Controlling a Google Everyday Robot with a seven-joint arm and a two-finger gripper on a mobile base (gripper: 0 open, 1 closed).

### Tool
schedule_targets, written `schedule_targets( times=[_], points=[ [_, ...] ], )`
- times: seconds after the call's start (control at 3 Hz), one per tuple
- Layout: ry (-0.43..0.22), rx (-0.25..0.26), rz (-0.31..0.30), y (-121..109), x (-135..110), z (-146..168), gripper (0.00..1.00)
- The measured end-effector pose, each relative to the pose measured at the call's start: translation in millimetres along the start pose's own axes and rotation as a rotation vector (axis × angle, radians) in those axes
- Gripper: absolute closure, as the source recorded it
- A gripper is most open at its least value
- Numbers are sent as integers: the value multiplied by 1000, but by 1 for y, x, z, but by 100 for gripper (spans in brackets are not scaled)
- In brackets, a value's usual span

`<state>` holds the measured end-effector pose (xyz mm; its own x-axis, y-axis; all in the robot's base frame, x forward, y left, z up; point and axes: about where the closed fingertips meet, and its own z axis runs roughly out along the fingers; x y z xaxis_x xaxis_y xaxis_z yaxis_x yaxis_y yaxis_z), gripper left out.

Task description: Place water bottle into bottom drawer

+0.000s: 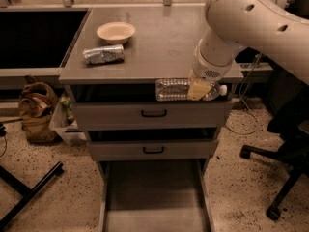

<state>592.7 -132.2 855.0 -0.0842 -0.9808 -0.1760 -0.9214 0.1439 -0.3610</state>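
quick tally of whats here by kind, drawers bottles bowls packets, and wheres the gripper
drawers: 3 (top drawer, middle drawer, bottom drawer pulled open)
water bottle: 1, held sideways in the gripper, just off the front edge of the countertop
bowl: 1, on the countertop
foil packet: 1, beside the bowl
total: 6
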Motion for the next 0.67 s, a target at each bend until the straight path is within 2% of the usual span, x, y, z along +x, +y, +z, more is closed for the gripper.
schedule_targets(
  times=[0.33, 0.67],
  points=[
    [0, 0, 0, 0, 0, 0, 100],
    [-5, -15, 48, 20, 7, 10, 100]
  ],
)
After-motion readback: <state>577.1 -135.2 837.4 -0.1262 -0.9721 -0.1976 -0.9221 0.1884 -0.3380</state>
